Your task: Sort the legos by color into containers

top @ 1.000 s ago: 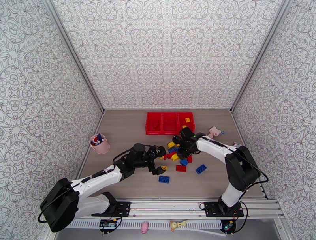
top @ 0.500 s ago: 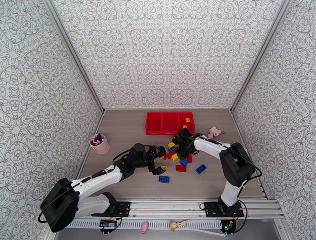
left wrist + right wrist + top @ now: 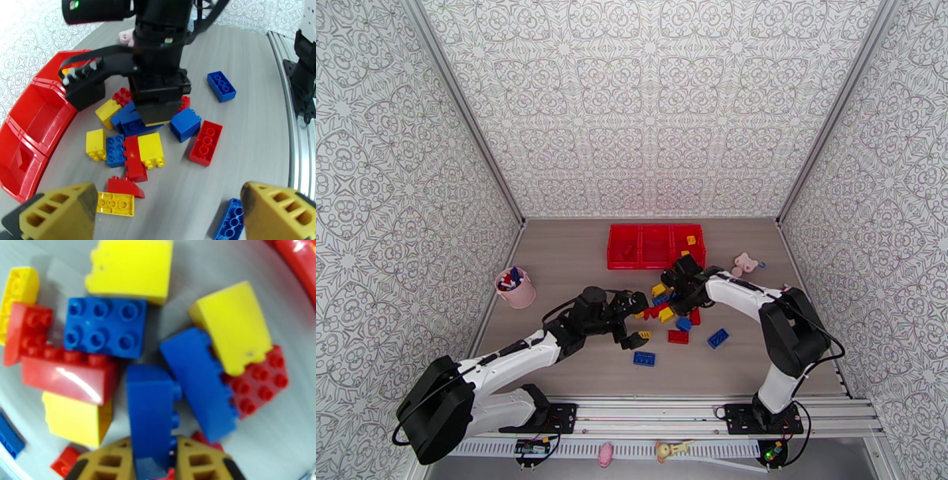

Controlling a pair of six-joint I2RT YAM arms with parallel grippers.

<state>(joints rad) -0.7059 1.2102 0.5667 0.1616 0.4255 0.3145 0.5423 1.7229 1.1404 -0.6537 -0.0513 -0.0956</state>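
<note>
Red, blue and yellow legos lie in a heap (image 3: 669, 309) on the table in front of the red containers (image 3: 656, 256). My right gripper (image 3: 674, 299) reaches down into that heap. In the right wrist view its yellow fingers (image 3: 197, 457) are shut on an upright blue brick (image 3: 152, 409). The left gripper (image 3: 635, 321) hovers open just left of the heap, its fingertips (image 3: 59, 209) wide apart over a flat yellow brick (image 3: 115, 203). A yellow brick (image 3: 691, 240) lies in the right-hand bin and a small red piece (image 3: 626, 249) in the left one.
Loose bricks sit nearer the front: a blue one (image 3: 718, 338), a red one (image 3: 679, 336) and another blue one (image 3: 644, 358). A pink cup (image 3: 516, 288) stands at the left and a pink plush toy (image 3: 745, 263) at the right. Patterned walls enclose the table.
The right gripper's jaws have closed onto the blue brick in the heap, and its arm has shifted slightly. The left arm has stayed where it was.
</note>
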